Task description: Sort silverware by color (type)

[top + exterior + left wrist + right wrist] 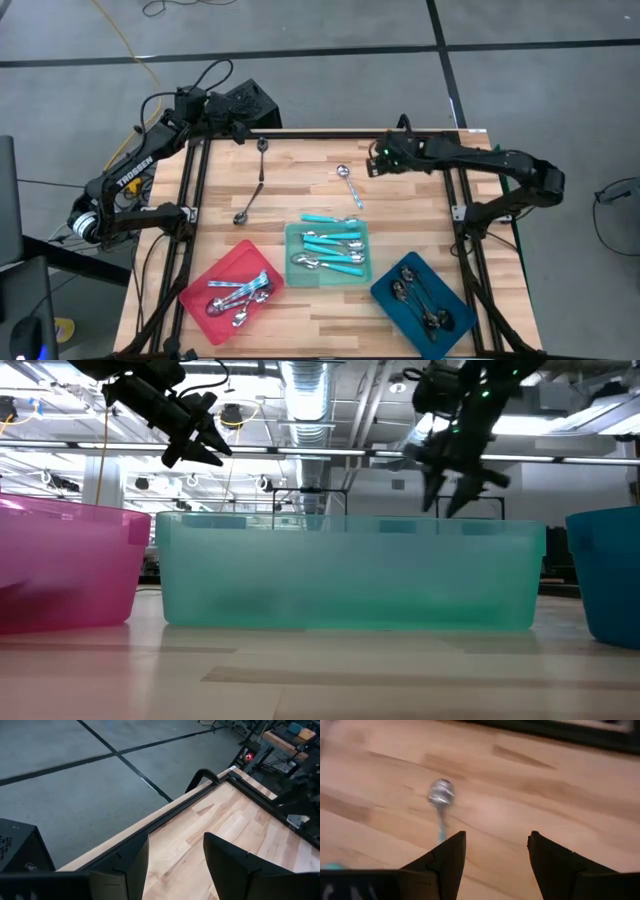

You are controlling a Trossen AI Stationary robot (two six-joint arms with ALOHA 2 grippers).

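The right gripper (374,160) was observed spread and empty above a turquoise-handled spoon (349,186) on the table (300,170), while the left gripper (243,128) was held spread at the far edge.

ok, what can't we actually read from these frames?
- Low view: the loose spoons on the table are hidden behind the teal tray; tray contents show only as a haze through the walls.
- High view: spoons in the blue tray overlap and are too small to count.
- Right wrist view: turquoise-handled spoon is blurred, its handle end cut off by the right tool.
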